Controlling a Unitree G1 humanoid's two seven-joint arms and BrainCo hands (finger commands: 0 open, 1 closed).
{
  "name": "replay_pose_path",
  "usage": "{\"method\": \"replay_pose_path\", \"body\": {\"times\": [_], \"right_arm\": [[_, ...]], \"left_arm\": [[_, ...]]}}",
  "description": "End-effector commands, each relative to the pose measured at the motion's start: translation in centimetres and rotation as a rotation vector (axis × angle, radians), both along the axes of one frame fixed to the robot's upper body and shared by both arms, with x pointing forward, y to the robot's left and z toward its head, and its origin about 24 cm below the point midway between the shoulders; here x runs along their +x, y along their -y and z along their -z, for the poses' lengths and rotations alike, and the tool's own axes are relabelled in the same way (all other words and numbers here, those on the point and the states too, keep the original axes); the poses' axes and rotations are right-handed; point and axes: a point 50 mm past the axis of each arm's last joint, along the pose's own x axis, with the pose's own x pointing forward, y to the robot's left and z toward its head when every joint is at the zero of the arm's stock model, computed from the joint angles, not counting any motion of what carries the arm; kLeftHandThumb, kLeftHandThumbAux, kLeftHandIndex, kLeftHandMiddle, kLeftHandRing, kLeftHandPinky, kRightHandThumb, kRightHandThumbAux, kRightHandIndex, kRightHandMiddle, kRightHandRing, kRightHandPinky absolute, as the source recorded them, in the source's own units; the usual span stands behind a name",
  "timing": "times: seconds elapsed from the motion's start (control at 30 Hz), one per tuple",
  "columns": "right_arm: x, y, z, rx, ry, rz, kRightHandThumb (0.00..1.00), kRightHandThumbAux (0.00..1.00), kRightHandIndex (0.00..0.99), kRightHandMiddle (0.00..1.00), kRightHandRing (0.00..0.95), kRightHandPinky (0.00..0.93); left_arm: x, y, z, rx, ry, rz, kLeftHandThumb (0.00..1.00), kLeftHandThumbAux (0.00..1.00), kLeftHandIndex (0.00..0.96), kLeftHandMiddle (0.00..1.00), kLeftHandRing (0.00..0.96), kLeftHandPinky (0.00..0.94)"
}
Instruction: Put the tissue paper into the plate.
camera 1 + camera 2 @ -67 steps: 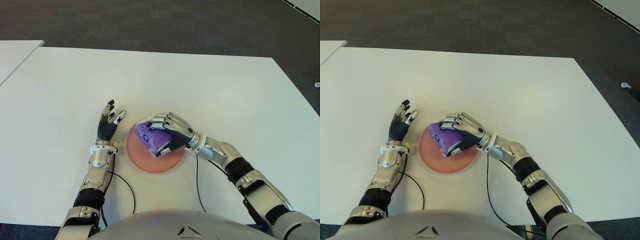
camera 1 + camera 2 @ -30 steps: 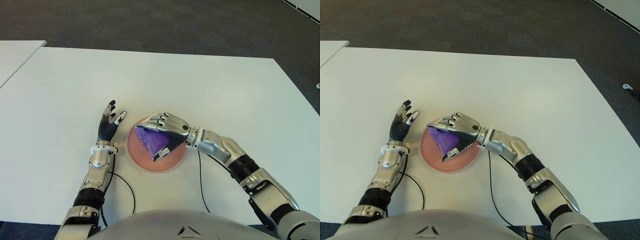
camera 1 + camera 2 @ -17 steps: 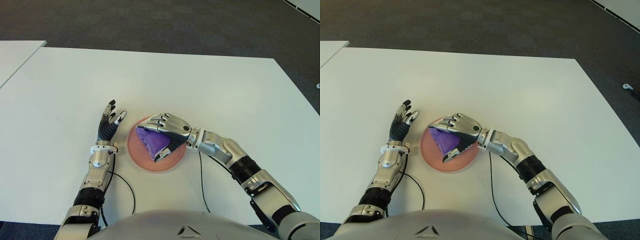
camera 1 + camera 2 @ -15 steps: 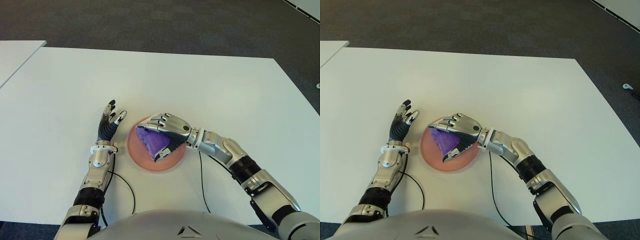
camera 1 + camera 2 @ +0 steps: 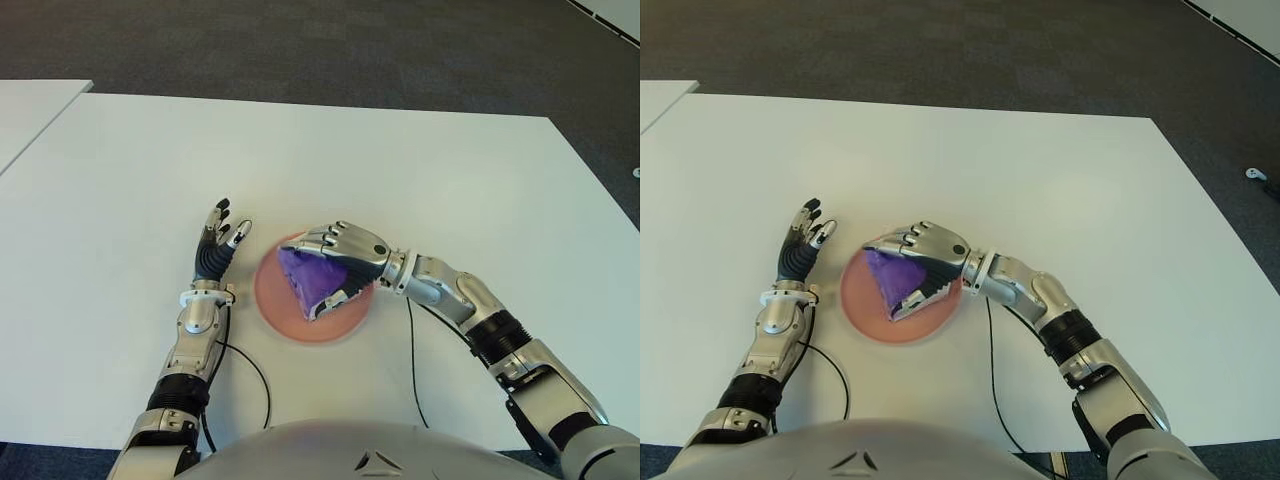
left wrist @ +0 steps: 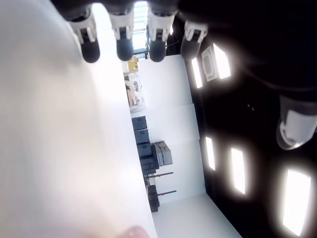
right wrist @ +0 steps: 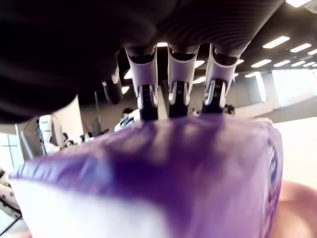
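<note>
A purple tissue pack (image 5: 312,282) lies in the round pink plate (image 5: 272,305) on the white table (image 5: 420,160), near my body. My right hand (image 5: 318,275) arches over the pack from the right. Its fingers (image 7: 178,94) stretch out straight across the purple pack (image 7: 173,168) and touch only its far edge, while the thumb sits at the pack's near side. My left hand (image 5: 216,245) shows just left of the plate, fingers spread and holding nothing.
Thin black cables run from both forearms back toward my body, one (image 5: 411,350) to the right of the plate and one (image 5: 252,368) to its left. A second white table (image 5: 30,110) shows at the far left. Dark floor lies beyond the table's far edge.
My right hand's fingers uncurled from the pack, which now lies in the plate. The hand and forearm have since drawn slightly to the right. The left hand has not moved.
</note>
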Motion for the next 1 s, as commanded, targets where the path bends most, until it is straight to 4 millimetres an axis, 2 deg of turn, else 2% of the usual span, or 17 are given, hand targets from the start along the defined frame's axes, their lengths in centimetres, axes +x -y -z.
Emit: {"method": "replay_pose_path", "body": {"times": [0.03, 0.07, 0.2, 0.27, 0.37, 0.47, 0.6, 0.67, 0.93, 1.0], "right_arm": [[0.4, 0.4, -1.6, 0.084, -0.033, 0.014, 0.050, 0.252, 0.000, 0.000, 0.000, 0.000], [0.4, 0.5, -1.7, 0.089, -0.038, 0.014, 0.049, 0.254, 0.000, 0.000, 0.000, 0.000], [1.5, 2.2, -5.0, 0.355, -0.156, 0.060, 0.040, 0.260, 0.000, 0.000, 0.000, 0.000], [1.8, 2.9, -5.7, 0.397, -0.194, 0.074, 0.042, 0.265, 0.000, 0.000, 0.000, 0.000], [3.0, 3.4, -4.9, 0.469, -0.258, 0.158, 0.058, 0.269, 0.000, 0.000, 0.000, 0.000], [4.5, 4.9, -4.5, 0.606, -0.260, 0.276, 0.078, 0.287, 0.000, 0.000, 0.000, 0.000], [5.6, 6.0, -3.7, 0.768, -0.270, 0.347, 0.092, 0.314, 0.000, 0.000, 0.000, 0.000], [5.9, 6.4, -3.4, 0.837, -0.279, 0.363, 0.094, 0.323, 0.000, 0.000, 0.000, 0.000], [5.0, 8.1, -4.6, 1.129, -0.331, 0.287, 0.087, 0.318, 0.000, 0.000, 0.000, 0.000], [5.1, 8.3, -4.6, 1.194, -0.328, 0.296, 0.056, 0.337, 0.000, 0.000, 0.000, 0.000]], "left_arm": [[-1.3, -0.1, 2.2, -0.007, -0.119, -0.006, 0.000, 0.417, 0.000, 0.000, 0.000, 0.000], [-1.3, -0.1, 2.2, -0.007, -0.119, -0.006, 0.000, 0.417, 0.000, 0.000, 0.000, 0.000], [-1.3, -0.2, 2.0, 0.004, -0.108, -0.016, 0.000, 0.413, 0.000, 0.000, 0.000, 0.000], [-1.3, -0.1, 2.0, 0.002, -0.105, -0.018, 0.000, 0.407, 0.000, 0.000, 0.000, 0.000], [-1.3, -0.1, 2.0, 0.000, -0.102, -0.021, 0.000, 0.403, 0.000, 0.000, 0.000, 0.000], [-1.3, -0.1, 2.0, -0.002, -0.101, -0.022, 0.000, 0.399, 0.000, 0.000, 0.000, 0.000], [-1.3, -0.1, 2.0, -0.001, -0.102, -0.021, 0.000, 0.396, 0.000, 0.000, 0.000, 0.000], [-1.3, -0.1, 2.0, 0.000, -0.103, -0.020, 0.000, 0.394, 0.000, 0.000, 0.000, 0.000], [-1.4, -0.1, 1.9, -0.001, -0.102, -0.021, 0.000, 0.391, 0.000, 0.000, 0.000, 0.000], [-1.5, -0.1, 1.9, -0.002, -0.100, -0.021, 0.000, 0.392, 0.000, 0.000, 0.000, 0.000]]}}
